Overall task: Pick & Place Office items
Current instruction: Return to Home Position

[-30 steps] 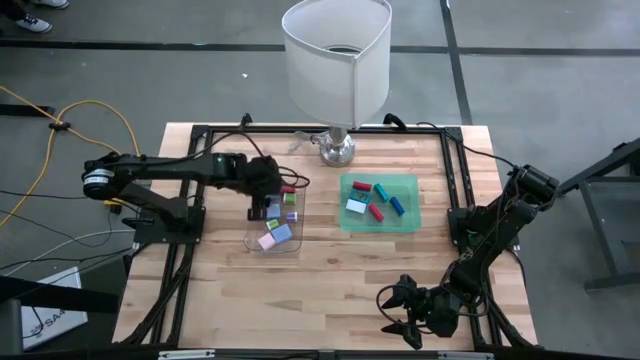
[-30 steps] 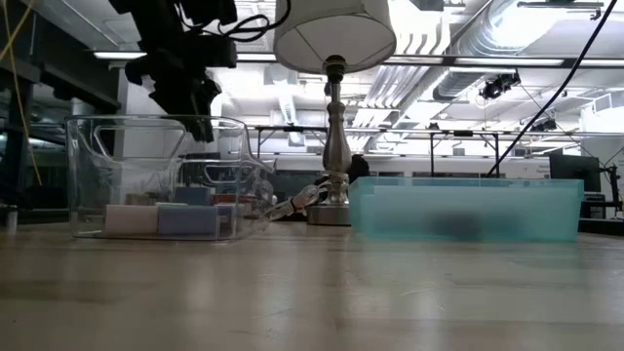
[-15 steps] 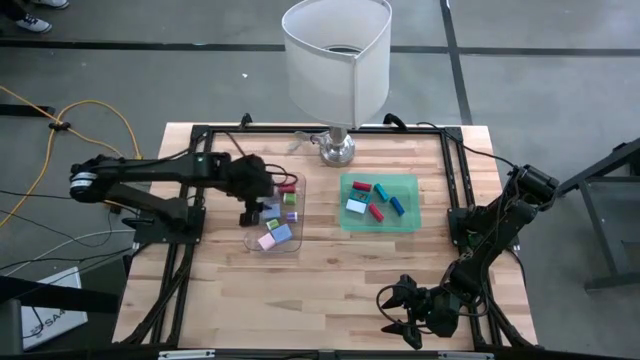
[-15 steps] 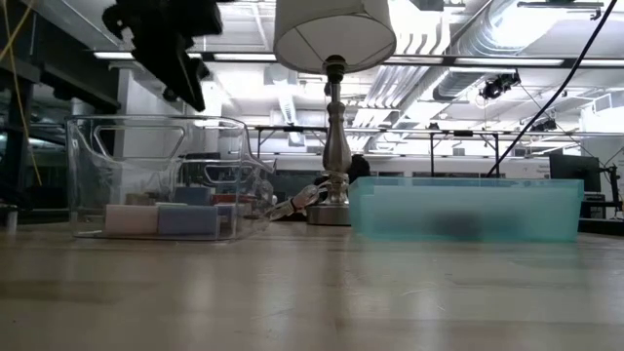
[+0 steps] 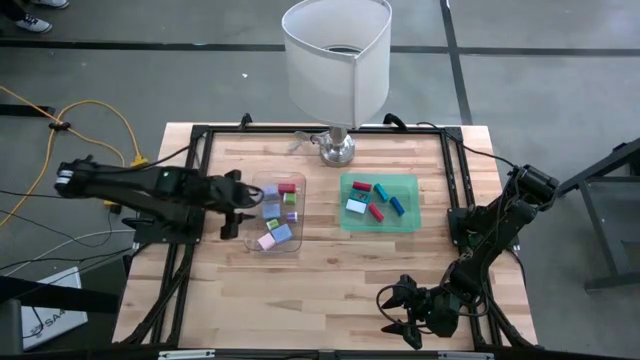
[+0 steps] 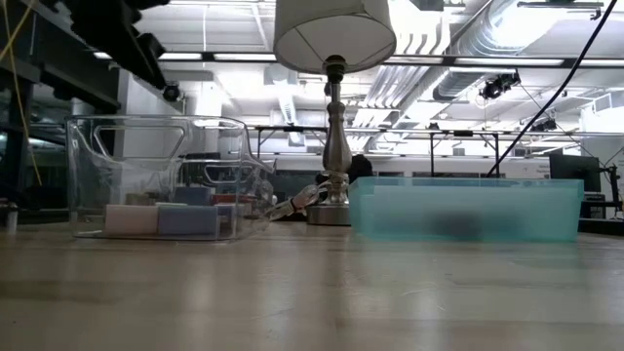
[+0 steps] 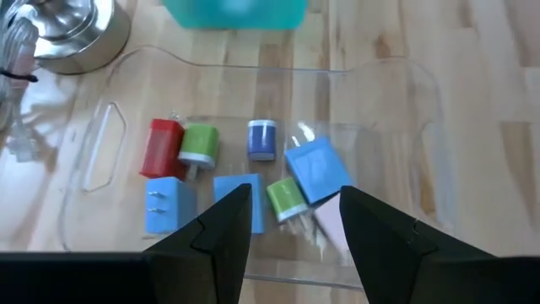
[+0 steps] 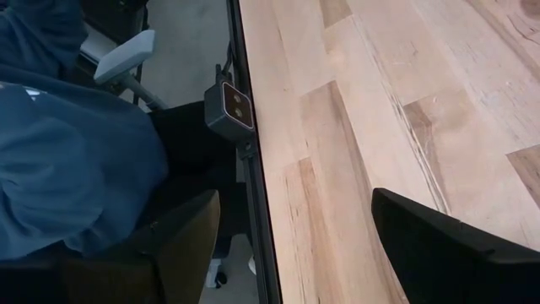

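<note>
While above tray (image 5: 276,250) edge, left gripper (image 7: 295,196) part open.

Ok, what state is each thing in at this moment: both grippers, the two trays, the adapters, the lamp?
left gripper: open, empty, raised just left of the clear tray
right gripper: open, empty, at the table's near edge
clear tray: upright, uncovered
adapters in it: eight visible, lying loose
green tray: flat on the table
pieces in it: six, some touching
lamp: upright; can't tell if lit
</note>
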You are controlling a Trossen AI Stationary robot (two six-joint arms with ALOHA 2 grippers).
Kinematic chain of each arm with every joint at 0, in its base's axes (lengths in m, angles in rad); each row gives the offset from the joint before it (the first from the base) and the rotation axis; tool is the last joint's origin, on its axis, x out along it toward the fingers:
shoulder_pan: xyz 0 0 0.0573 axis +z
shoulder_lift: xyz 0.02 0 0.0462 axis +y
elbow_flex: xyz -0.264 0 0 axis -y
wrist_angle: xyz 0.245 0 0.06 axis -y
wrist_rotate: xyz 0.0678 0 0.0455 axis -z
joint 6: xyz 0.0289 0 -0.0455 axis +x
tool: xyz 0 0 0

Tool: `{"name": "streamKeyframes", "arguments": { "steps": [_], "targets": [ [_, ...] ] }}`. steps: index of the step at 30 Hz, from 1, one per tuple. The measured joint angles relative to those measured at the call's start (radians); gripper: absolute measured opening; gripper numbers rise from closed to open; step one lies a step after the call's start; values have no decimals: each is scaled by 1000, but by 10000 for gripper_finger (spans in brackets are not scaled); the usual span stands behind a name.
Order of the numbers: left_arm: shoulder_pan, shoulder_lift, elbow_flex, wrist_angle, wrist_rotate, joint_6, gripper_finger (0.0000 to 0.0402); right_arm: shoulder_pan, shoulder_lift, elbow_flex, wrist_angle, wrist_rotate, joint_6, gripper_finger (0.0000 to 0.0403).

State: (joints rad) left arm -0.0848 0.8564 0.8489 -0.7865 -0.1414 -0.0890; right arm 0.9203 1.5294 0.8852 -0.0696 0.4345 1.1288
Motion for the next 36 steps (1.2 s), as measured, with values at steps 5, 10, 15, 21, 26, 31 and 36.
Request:
{"name": "streamKeyframes", "arguments": {
  "steps": [5,10,15,21,26,31,36],
  "targets": [
    [-56,-113,-97,75,-13,-39,173,0,0,0,0,0,0,298],
    [-85,-184,-149,101,-14,-58,173,0,0,0,0,0,0,298],
    [-99,-201,-166,106,-14,-76,173,0,0,0,0,0,0,298],
    [-117,-200,-166,107,-14,-76,173,0,0,0,0,0,0,298],
    [-152,-241,-204,143,-14,-78,173,0,0,0,0,0,0,298],
    [-181,-352,-343,296,-13,-88,173,0,0,0,0,0,0,298],
    [-194,-470,-455,396,-15,-88,173,0,0,0,0,0,0,298]
  ]
}}
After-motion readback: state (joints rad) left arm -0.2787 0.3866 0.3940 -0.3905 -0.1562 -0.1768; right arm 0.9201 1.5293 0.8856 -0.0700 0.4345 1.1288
